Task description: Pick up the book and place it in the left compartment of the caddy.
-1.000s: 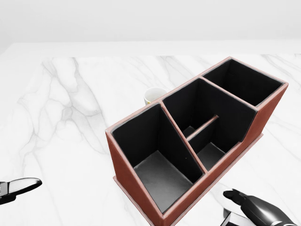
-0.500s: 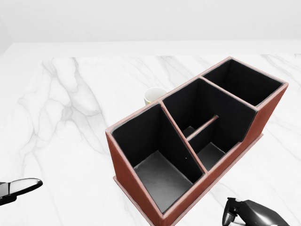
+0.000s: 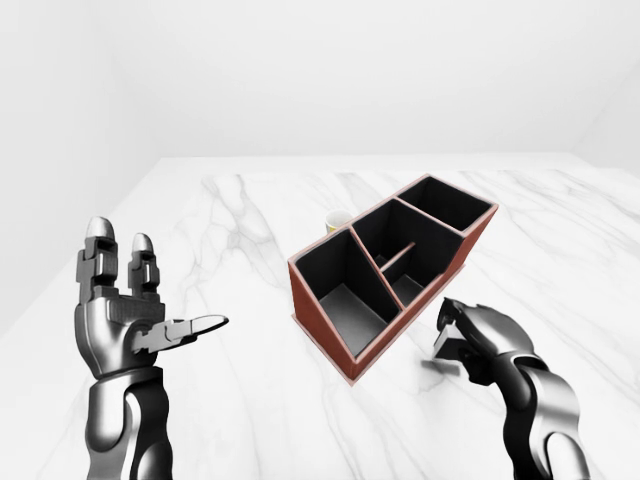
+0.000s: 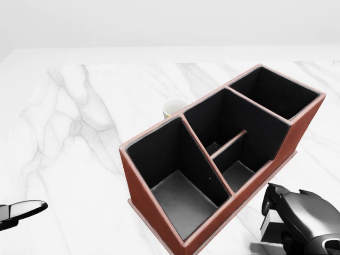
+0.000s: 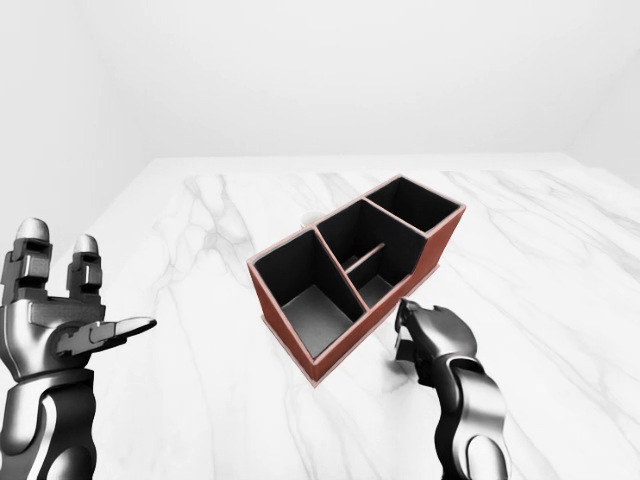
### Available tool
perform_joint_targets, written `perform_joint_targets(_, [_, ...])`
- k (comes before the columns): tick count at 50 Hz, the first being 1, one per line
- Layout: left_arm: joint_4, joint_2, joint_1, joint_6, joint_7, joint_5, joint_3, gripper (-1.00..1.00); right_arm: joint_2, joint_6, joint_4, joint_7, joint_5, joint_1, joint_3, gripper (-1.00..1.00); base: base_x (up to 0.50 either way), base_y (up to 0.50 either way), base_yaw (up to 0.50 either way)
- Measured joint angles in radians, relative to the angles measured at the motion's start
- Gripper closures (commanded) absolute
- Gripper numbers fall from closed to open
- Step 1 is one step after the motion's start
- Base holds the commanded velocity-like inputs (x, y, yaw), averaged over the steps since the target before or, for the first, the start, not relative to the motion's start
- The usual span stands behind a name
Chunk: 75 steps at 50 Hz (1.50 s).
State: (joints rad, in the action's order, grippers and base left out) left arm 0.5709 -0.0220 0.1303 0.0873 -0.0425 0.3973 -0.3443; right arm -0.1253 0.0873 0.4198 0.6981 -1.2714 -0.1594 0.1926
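Since the earlier head view the right hand (image 4: pixel 297 220) has risen further into the picture at its bottom right, while the caddy (image 4: pixel 159 212) and the left hand have not shifted. Under that hand's curled fingers (image 3: pixel 450 318) sits a small pale flat thing, probably the book (image 4: pixel 272 225), low beside the caddy's long reddish-brown wall; whether the fingers truly grip it I cannot tell. All the caddy's dark compartments hold nothing, the left one (image 3: pixel 345 300) included. It stands askew on the white marble table (image 4: pixel 79 138). Beyond its far wall a pale cup (image 4: pixel 174 108) peeks out. Well apart at the left-eye view's left, the left hand (image 3: pixel 125 310) is raised with fingers spread, holding nothing.
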Motion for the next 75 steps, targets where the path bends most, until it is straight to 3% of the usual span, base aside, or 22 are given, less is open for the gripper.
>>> perform_joint_targets(11, [-0.005,-0.001,-0.003,0.000,0.002,-0.001,0.004,-1.00,0.025,0.000,0.135,0.000,-0.123,0.049,0.002,1.00,0.00,0.00,0.00])
perform_joint_targets(19, [-0.004,-0.001,-0.003,0.000,0.003,-0.002,0.005,-1.00,-0.043,0.000,0.214,0.000,-0.157,0.068,-0.071,1.00,0.00,0.00,0.00])
perform_joint_targets(26, [-0.002,-0.001,-0.003,0.000,0.004,-0.001,0.006,-1.00,-0.192,0.000,0.280,0.000,-0.141,0.089,-0.188,1.00,0.00,0.00,0.00])
perform_joint_targets(38, [0.001,0.000,-0.001,0.000,0.004,-0.003,0.007,-1.00,-0.534,0.000,0.419,0.000,-0.058,0.156,-0.403,1.00,0.00,0.00,0.00])
perform_joint_targets(47, [0.003,0.001,0.000,0.000,0.004,-0.003,0.007,-1.00,-0.741,0.000,0.505,0.000,0.029,0.211,-0.477,1.00,0.00,0.00,0.00])
perform_joint_targets(59, [0.009,0.002,0.003,0.000,0.004,-0.003,0.008,-1.00,-0.879,0.000,0.579,0.000,0.149,0.230,-0.413,1.00,0.00,0.00,0.00])
perform_joint_targets(75, [0.006,0.004,0.004,0.000,0.002,-0.008,0.011,-1.00,-0.936,0.000,0.614,0.000,0.359,0.281,-0.197,1.00,0.00,0.00,0.00])
